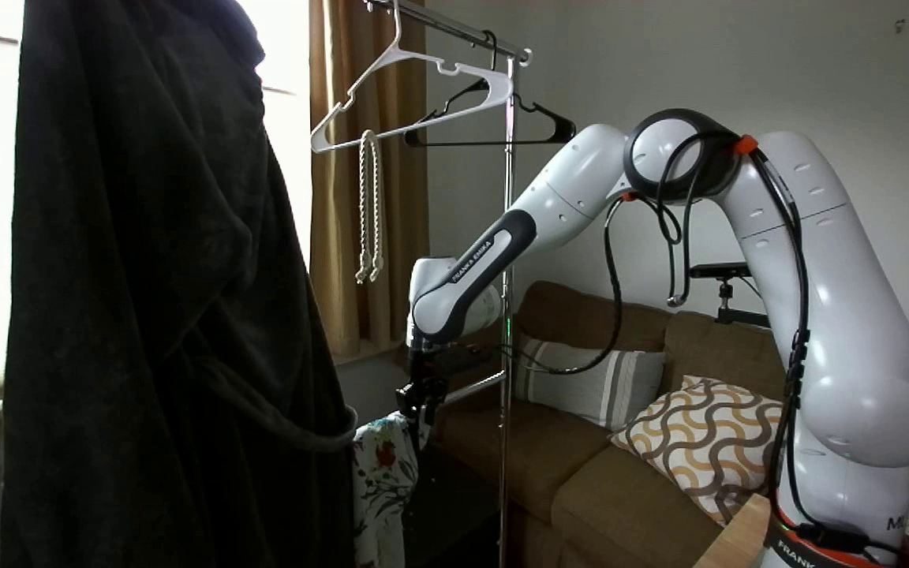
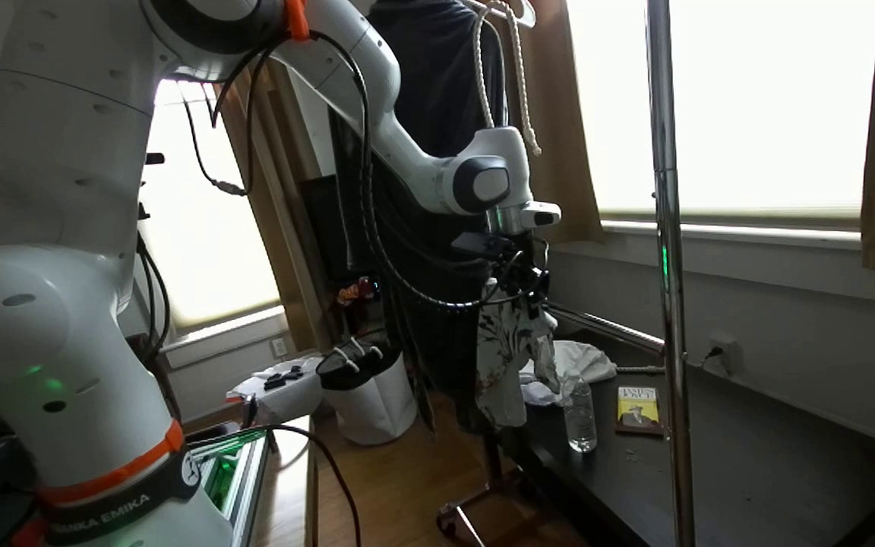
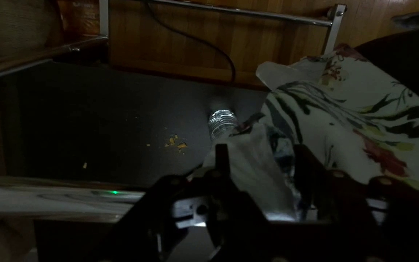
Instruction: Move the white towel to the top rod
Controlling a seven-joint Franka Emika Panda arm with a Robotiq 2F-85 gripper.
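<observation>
The white towel with a floral print [image 1: 385, 465] hangs over the lower rod [image 1: 474, 387], beside the dark robe. It also shows in the other views [image 2: 502, 357] [image 3: 358, 123]. The top rod [image 1: 454, 28] runs high above, with hangers on it. My gripper [image 1: 420, 422] points down at the towel's upper edge, at the lower rod's height. In the wrist view, the gripper's fingers [image 3: 262, 156] stand apart with pale towel cloth between and below them. The picture there is dark, so finger contact with the cloth is hard to judge.
A dark robe [image 1: 162, 276] hangs close to the gripper. A white hanger [image 1: 415, 130] with a rope [image 1: 370, 205] and a black hanger [image 1: 494, 142] hang above. A chrome post [image 2: 665, 266] stands nearby. A bottle [image 2: 579, 414] and a book [image 2: 638, 410] are on the black table [image 2: 749, 456].
</observation>
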